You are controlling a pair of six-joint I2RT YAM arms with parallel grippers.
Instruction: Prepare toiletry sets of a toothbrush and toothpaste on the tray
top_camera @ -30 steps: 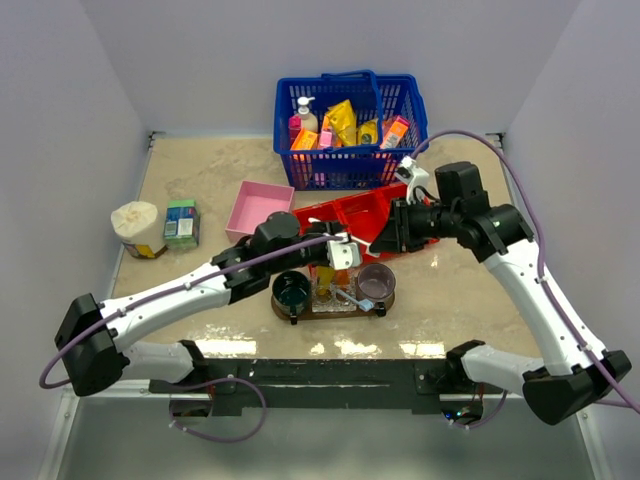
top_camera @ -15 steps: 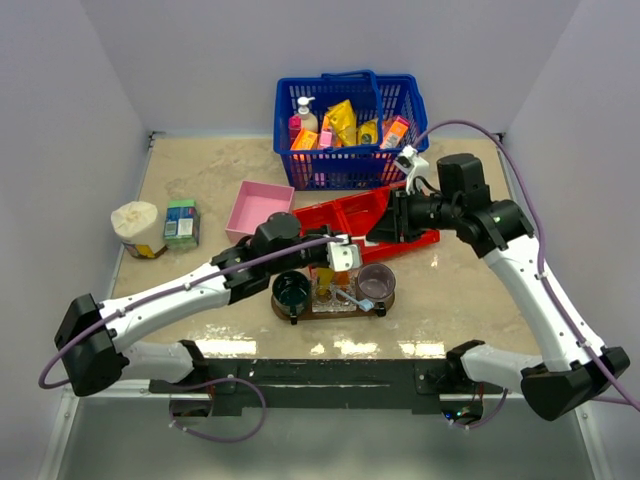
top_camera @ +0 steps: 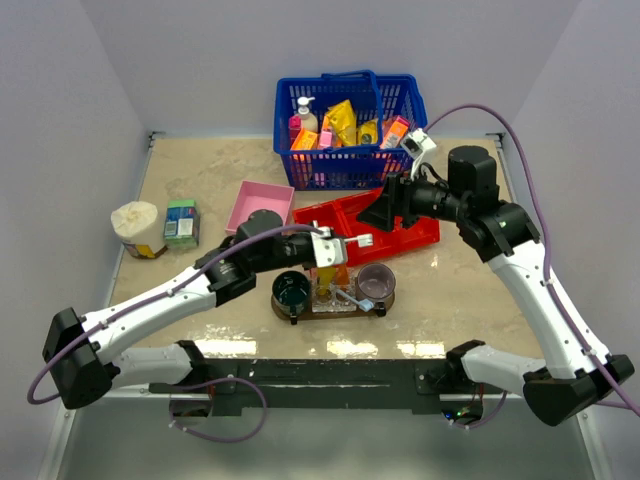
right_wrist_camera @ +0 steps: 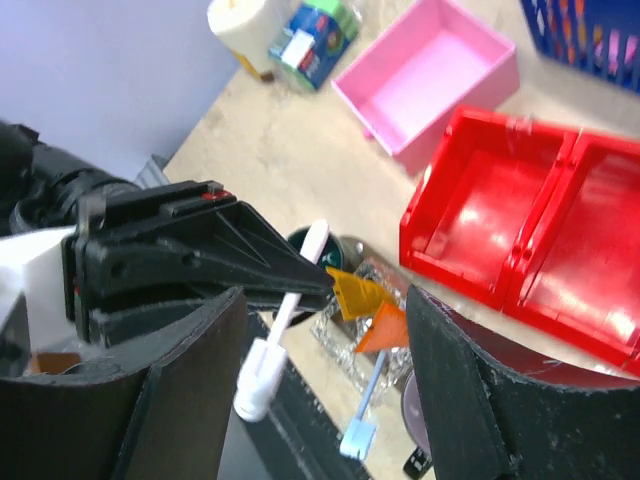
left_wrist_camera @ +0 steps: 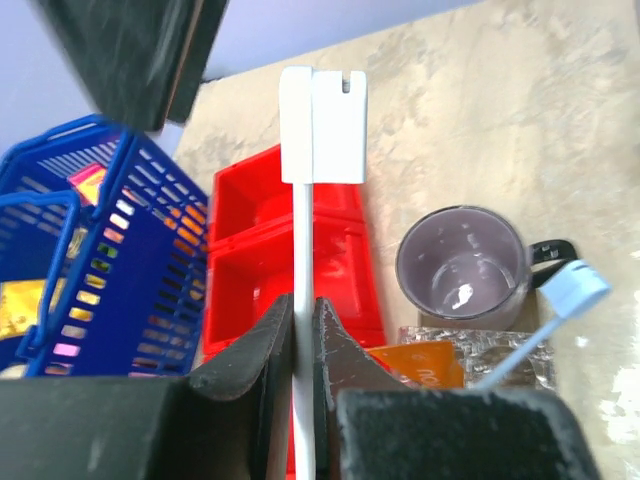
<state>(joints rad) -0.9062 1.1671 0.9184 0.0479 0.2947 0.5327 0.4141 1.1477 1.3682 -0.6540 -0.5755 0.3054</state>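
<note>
While your left pincer (left_wrist_camera: 303, 322) is clamped on a toothbrush (left_wrist_camera: 303, 240) above the tray (top_camera: 332, 309) at lower centre, your right pincer (top_camera: 386, 211) — jaws apart — hovers over the red bin (top_camera: 343, 214).

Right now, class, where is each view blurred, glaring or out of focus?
Left wrist: the near fingers are soft, the toothbrush sharp. Right wrist: its dark fingers blur; glare on the red bin. Top external: evenly sharp.

It looks like a robot lab booth. Plain pale walls (top_camera: 60, 120) box in a beige table (top_camera: 200, 175). A white left arm (top_camera: 150, 305) and right arm (top_camera: 545, 300), both cabled, are bolted at its near edge, and a blue basket (top_camera: 350, 170) holds staged goods.
</note>
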